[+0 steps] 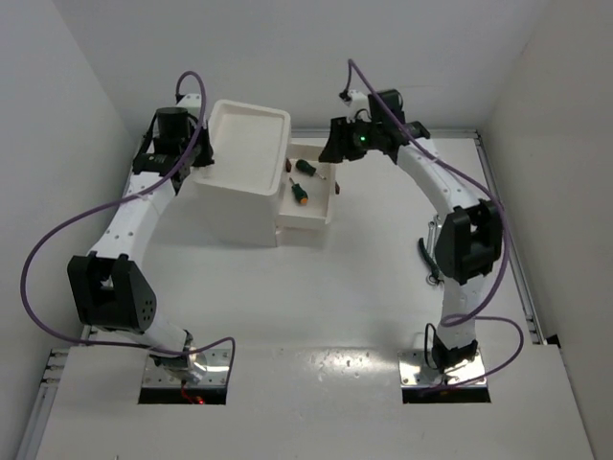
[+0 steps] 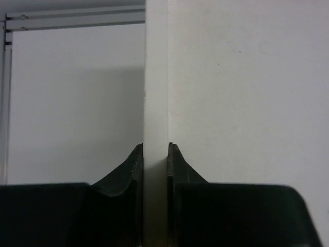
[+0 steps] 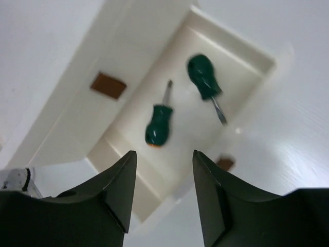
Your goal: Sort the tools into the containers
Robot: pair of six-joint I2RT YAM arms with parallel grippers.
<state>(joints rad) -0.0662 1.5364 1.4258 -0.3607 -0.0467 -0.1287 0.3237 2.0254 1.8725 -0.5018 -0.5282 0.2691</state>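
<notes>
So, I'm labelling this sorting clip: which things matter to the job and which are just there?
Job: white drawer unit, pinched by left fingers; its open drawer; two green-handled screwdrivers in it; dark tool beside the right arm.
Just there: aluminium rail; purple cables.

Robot lab: white-walled test cell [image 1: 287, 38]

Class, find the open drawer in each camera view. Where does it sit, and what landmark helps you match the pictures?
Top external: open drawer just above centre, pulled out right of the white unit.
Left wrist: not in it; the left gripper clamps the unit's white edge.
Right wrist: fills the centre, beyond the open right gripper.
Shared landmark: the orange-butted green screwdriver, inside the drawer in both.
</notes>
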